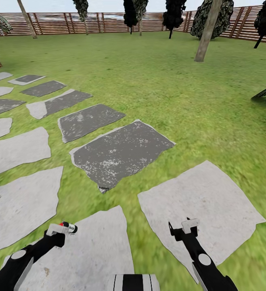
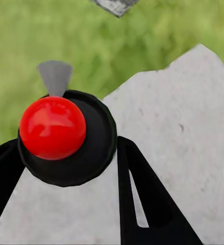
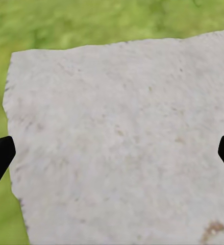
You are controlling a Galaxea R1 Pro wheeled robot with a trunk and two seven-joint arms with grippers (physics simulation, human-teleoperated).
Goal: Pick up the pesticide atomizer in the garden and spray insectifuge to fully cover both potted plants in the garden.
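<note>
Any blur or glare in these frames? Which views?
Head view: the lawn smears near the right and bottom edges, while the fence stays crisp. Left wrist view: a soft highlight on the red ball. Right wrist view: the pale stone looks soft, with no cast shadows.

You are looking at a bright green lawn [image 1: 177,85] carrying pale grey stepping stones [image 1: 201,202] and darker charcoal ones speckled white [image 1: 120,151]. A brown slatted fence [image 1: 104,22] is bordering it. Your left gripper [image 2: 66,168] is showing black fingers around a black object topped by a glossy red ball [image 2: 52,127].
</note>
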